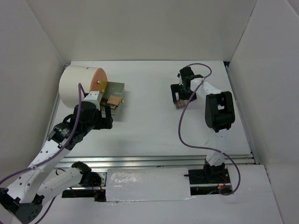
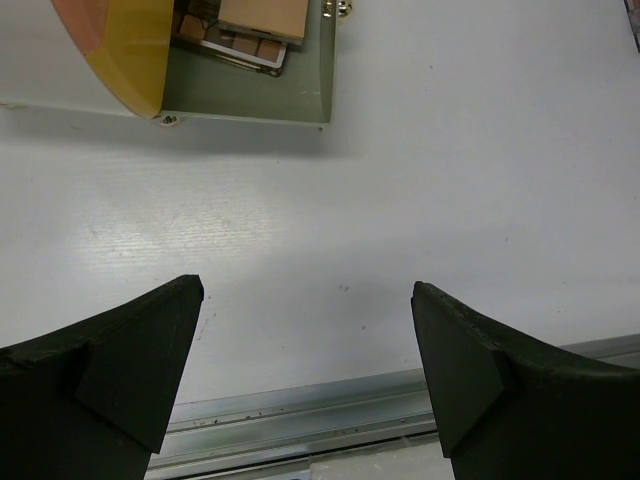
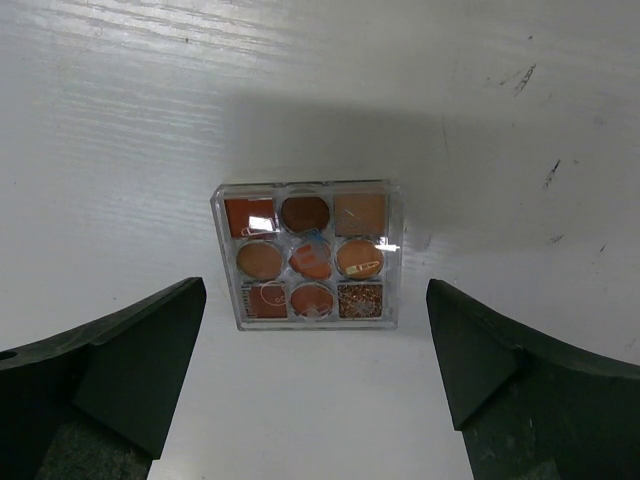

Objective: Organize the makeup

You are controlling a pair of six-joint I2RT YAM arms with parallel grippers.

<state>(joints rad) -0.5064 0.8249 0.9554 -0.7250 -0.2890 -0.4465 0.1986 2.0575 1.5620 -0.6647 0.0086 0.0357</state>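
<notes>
Your right hand [image 3: 312, 292] hangs spread to straddle the palette [image 3: 308, 255]; your left hand [image 2: 307, 290], spread too, faces the drawer [image 2: 250, 95]

— Where did we see the square palette [image 3: 308, 255]?
— Flat on the counter [image 3: 120, 120], nine orange-brown pans under its clear lid.
— Others?
— We saw a peach case [image 2: 262, 15] lying over a brown-pan palette [image 2: 235, 45] in the drawer [image 2: 250, 95].

one square palette [image 3: 308, 255], one brown palette [image 2: 245, 45], one peach box [image 2: 262, 15], one white cylinder [image 1: 77, 86]
</notes>
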